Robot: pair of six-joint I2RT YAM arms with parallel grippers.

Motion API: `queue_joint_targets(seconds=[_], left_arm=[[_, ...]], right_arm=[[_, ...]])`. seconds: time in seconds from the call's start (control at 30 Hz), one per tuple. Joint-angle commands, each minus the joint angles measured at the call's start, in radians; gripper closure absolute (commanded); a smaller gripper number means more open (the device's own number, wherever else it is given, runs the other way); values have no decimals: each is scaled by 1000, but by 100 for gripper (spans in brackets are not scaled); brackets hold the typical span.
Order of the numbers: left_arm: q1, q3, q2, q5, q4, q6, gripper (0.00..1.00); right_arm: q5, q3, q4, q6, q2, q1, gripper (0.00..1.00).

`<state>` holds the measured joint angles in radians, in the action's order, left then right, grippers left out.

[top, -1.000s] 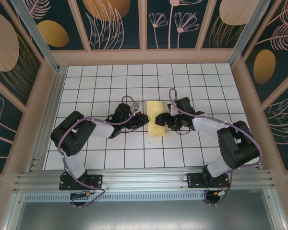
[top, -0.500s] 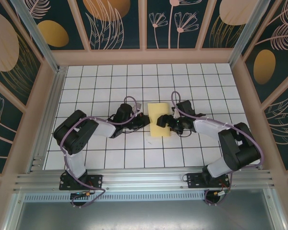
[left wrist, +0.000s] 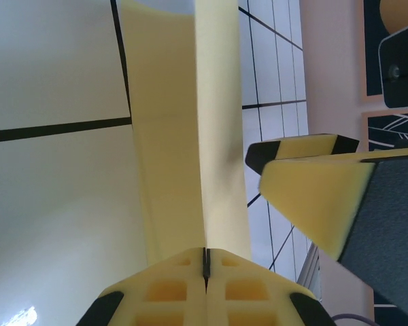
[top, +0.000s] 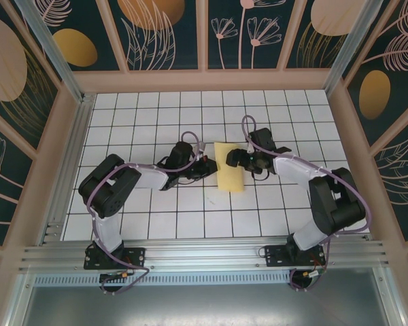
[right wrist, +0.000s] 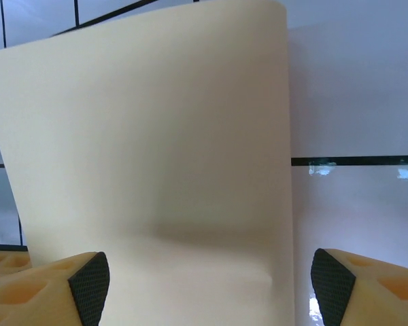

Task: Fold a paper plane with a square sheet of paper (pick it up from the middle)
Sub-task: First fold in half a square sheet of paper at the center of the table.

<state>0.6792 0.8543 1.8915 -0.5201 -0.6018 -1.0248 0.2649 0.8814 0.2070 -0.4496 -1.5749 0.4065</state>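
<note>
The square sheet of paper (top: 229,170) lies lengthwise between the 2 arms, left gripper (left wrist: 204,261) clamped on its left edge, right gripper (right wrist: 211,278) gaping at its right.

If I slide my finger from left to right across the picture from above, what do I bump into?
left arm → left gripper → yellow paper → right gripper → right arm
</note>
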Motion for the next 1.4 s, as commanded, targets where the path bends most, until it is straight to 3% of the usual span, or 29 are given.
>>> queue_joint_targets(seconds=[0.0,0.33,0.53,0.7,1.03,1.2,1.37], left_arm=[[15,47,25,-21,34,21,100],[29,104,41,-47,20,1,100],[28,80,16,-70,-22,-24,100],[28,57,-31,-58,14,-2,100],[28,111,-122,37,329,128,100],[28,174,-158,73,442,146,100],[31,237,-172,119,549,174,100]], right_arm=[[54,16,-24,41,-35,-13,21],[443,-178,-295,-36,17,-147,30],[538,-244,-404,-86,4,-148,32],[542,-279,-435,-102,14,-149,29],[436,-304,-337,-63,152,-219,24],[426,-329,-377,-121,150,-223,30],[378,-315,-365,-159,116,-216,47]])
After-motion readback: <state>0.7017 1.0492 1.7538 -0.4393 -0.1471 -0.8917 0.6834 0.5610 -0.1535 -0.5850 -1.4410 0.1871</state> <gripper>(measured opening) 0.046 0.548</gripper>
